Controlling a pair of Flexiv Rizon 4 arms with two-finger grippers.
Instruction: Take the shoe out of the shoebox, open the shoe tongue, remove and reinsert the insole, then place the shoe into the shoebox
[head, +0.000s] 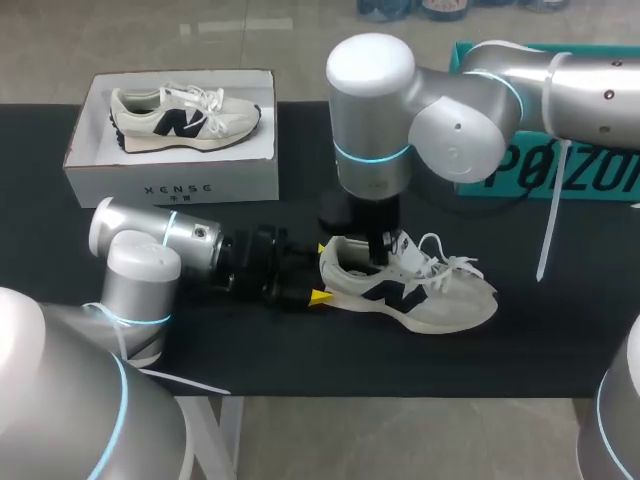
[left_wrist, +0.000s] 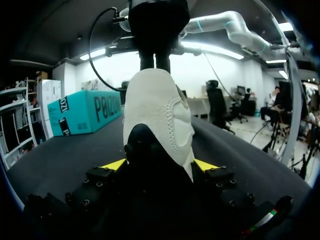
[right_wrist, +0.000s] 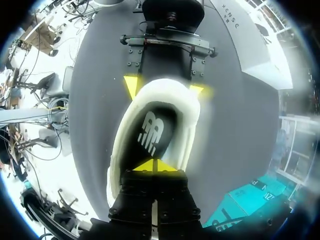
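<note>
At the centre-right of the head view, on the black table (head: 560, 340), lies a cream and grey suede sneaker (head: 415, 292). The left gripper (head: 321, 272) clamps its heel from both sides, and the right gripper (head: 376, 250) reaches down into its opening, hiding part of it. A white cardboard shoebox (head: 175, 180) with a second cream sneaker (head: 185, 117) sits at the upper left, a teal box (head: 560, 175) at the upper right. In the left wrist view the sneaker's heel (left_wrist: 157, 110) stands gripped between the left gripper's (left_wrist: 160, 165) yellow tips, blocking the table ahead. In the right wrist view the right gripper (right_wrist: 155, 165) has its tips pressed together over the black insole (right_wrist: 152, 131) inside the sneaker; whether they pinch it cannot be told.
</note>
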